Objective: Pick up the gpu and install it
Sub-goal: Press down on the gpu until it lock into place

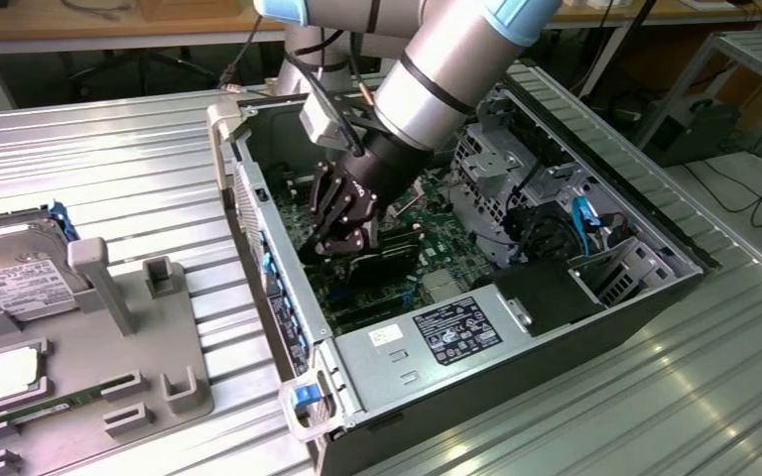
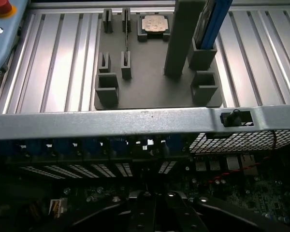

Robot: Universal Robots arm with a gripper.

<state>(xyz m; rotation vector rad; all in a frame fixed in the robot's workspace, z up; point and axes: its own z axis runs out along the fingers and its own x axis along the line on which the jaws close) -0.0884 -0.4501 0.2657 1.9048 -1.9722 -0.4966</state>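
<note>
Your end effector [image 1: 341, 241] sits pressed together deep inside the open computer case [image 1: 514, 337], bearing on the gpu [image 1: 388, 266] at its nine o'clock over the motherboard, apparently to seat it.

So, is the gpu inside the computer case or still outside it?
Inside. The end effector, shut, is lowered into the open computer case, with the gpu just below it over the motherboard. Whether it is fully seated, I cannot tell.
</note>
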